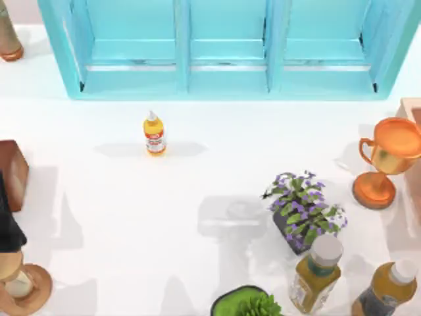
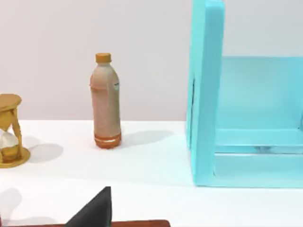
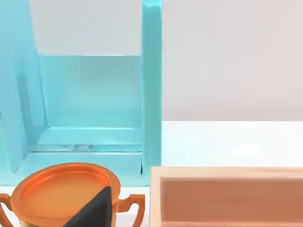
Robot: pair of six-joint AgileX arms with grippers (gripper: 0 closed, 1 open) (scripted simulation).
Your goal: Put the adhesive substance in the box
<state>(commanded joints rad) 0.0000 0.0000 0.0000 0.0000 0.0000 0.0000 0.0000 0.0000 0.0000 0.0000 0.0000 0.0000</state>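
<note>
The adhesive substance (image 1: 154, 133), a small yellow-orange glue bottle with a white pointed cap and a red-and-white label, stands upright on the white table, a short way in front of the box's left compartment. The box (image 1: 184, 84) is a very large turquoise one spanning the back of the table, split by upright walls into three compartments; its wall (image 2: 204, 94) and its other end wall (image 3: 151, 90) appear in the wrist views. My left gripper (image 2: 94, 212) is parked at the table's left edge, well away from the bottle. A dark part of my right gripper (image 3: 94, 208) sits by the trophy.
A reddish-brown box (image 1: 12, 172) and an hourglass (image 1: 20, 283) stand at the left. A tall brown bottle (image 2: 105, 101) is at the back left. An orange trophy (image 1: 388, 158), a pale tan box (image 3: 227, 196), a purple-flowered plant (image 1: 302, 210), two amber bottles (image 1: 316, 263) and a green plant (image 1: 247, 303) crowd the right and front.
</note>
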